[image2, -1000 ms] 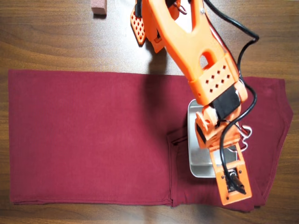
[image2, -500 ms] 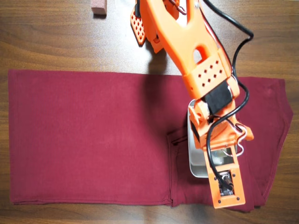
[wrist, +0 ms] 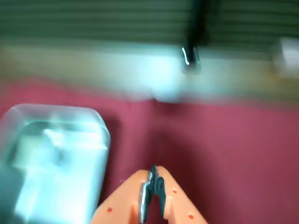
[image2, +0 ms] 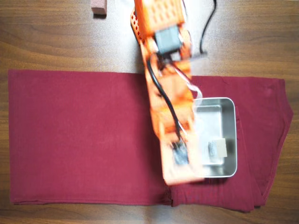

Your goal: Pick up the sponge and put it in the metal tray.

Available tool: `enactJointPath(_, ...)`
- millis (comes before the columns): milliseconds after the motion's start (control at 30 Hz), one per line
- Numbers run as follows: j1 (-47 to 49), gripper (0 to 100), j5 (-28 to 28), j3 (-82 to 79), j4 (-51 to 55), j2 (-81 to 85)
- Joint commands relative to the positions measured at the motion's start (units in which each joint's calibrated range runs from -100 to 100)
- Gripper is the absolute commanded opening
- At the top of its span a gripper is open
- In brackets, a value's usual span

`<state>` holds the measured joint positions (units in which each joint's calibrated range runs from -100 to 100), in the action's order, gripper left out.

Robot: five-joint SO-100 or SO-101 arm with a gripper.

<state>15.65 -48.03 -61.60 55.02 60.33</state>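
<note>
Both fingers (wrist: pixel 145 198) sit pressed together in the wrist view, their dark inner pads meeting in a thin vertical seam with nothing between them. They are orange plastic, wedge-shaped, narrowing to a point, and the gripper (wrist: pixel 153 171) hangs over bare cloth rather than over anything it could grasp. The picture is smeared, so finer detail is lost.

To the left of the fingertips in that view lies the metal tray (wrist: pixel 100 128), a shiny silver pan with rounded corners and a raised rim; a pale shape shows inside it, too blurred to name.

From overhead the sponge (image2: pixel 217 148) is plain: a small beige foam block with a darker grey face, lying on the floor of the tray (image2: pixel 231 135) toward its lower right part, apart from the walls. The arm (image2: pixel 168 107) stretches down from the top of the picture along the tray's left edge, blurred, its orange end covering the tray's lower-left corner. The sponge lies to the right of that end, clear of it.

Under both spreads a dark red cloth (image2: pixel 84 140), soft and matte, folded into a seam below the tray. It rests on a brown wooden table (image2: pixel 56 42) with visible grain. A small reddish-brown block (image2: pixel 98 6) sits at the table's top edge, well apart from the tray.
</note>
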Motion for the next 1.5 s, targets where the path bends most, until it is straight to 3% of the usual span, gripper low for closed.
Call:
enactJointPath(0, -5.2, 0, -0.9, -10.5, 9.2, 17.7)
enactJointPath(267, -9.7, 0, -0.3, -27.7, 21.6, 38.0)
enactJointPath(400, -10.4, 0, 0.0, -33.1, 24.0, 38.0)
enactJointPath(467, -11.1, 0, 0.0, -38.2, 28.7, 38.0)
enactJointPath(567, -10.1, 0, 2.0, -38.4, 44.3, 38.1)
enactJointPath(1467, -10.2, 0, 3.3, -38.4, 44.5, 38.1)
